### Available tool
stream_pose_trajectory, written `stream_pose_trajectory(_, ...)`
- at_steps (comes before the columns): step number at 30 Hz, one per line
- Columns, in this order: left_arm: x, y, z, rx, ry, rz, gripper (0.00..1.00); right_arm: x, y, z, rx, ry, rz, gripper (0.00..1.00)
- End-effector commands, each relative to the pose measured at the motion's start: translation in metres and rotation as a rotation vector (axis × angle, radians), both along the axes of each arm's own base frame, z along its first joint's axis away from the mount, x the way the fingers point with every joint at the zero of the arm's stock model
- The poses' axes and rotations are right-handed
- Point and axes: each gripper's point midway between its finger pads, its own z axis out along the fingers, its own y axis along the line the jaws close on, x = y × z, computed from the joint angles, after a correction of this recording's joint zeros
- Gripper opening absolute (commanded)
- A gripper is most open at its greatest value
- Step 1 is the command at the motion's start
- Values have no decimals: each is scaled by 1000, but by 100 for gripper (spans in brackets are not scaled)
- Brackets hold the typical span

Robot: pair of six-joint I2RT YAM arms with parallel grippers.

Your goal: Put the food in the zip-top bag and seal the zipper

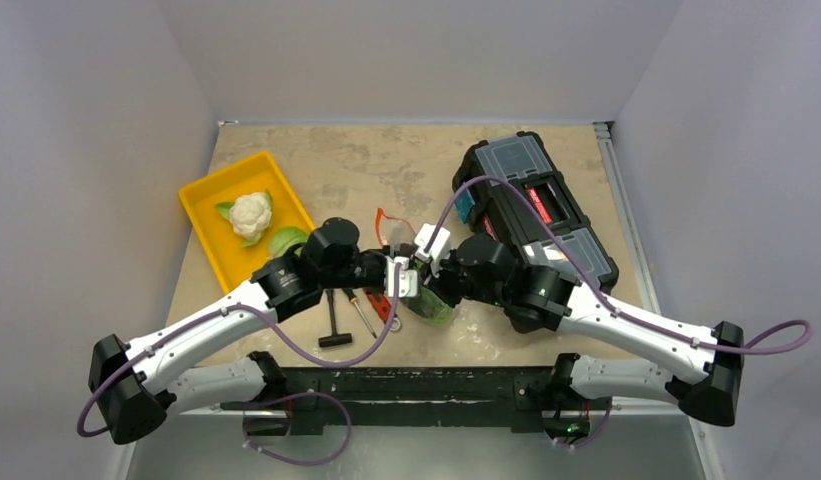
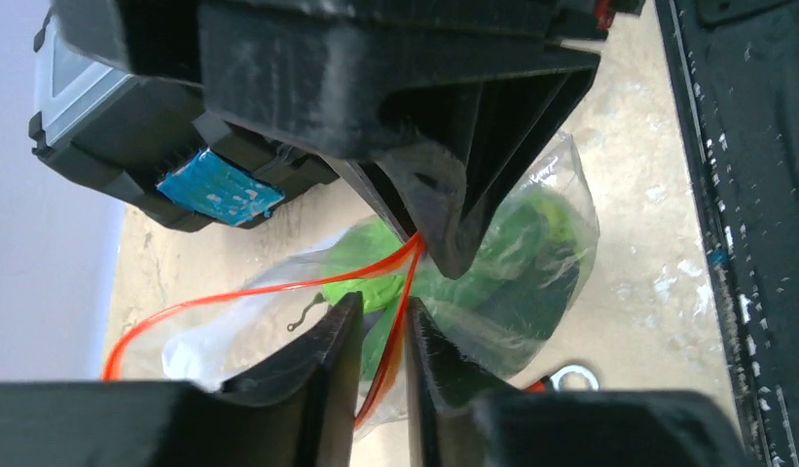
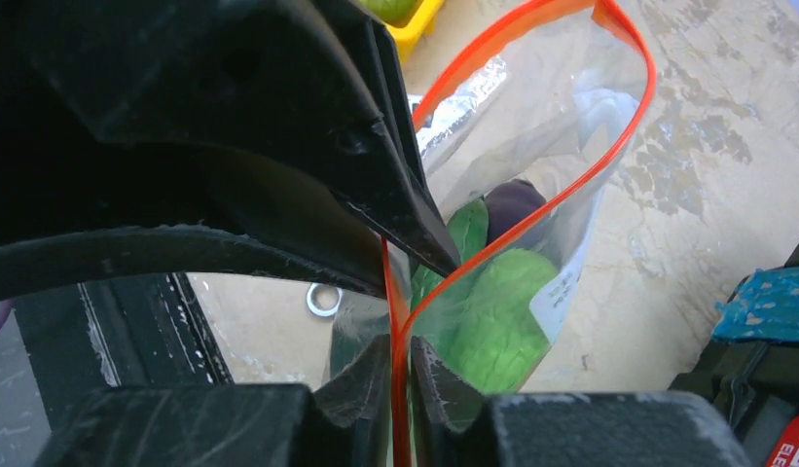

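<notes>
Right hand pinches zipper of zip-top bag, which holds green pieces and eggplant. Left hand straddles zipper with a narrow gap; cannot tell if clamped.

High rear overview, two wrist close-ups
Top camera looked down over the whole table; wrist cameras faced each other closely, sharing the zip-top bag.

Overhead, the zip-top bag is mostly covered, seemingly a small greenish blur.
</notes>
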Motion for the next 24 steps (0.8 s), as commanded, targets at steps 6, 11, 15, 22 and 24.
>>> stream_pose_trajectory(6,12,-4,7,-40,17,61,0,10,-8,20,271,25,-207,54)
stream_pose_trajectory(11,8,-4,7,-50,37,53,0,1,-25,31,536,18,-248,71)
stream_pose_trajectory(15,4,-3,14,-77,31,41,0,-11,-36,31,628,-15,-207,72)
stream_pose_trajectory(22,-5,-3,20,-104,46,12,0,-14,-43,23,581,-30,-199,63)
stream_pose_trajectory(24,-7,-3,21,-110,49,8,0,-16,-42,21,571,-33,-181,60)
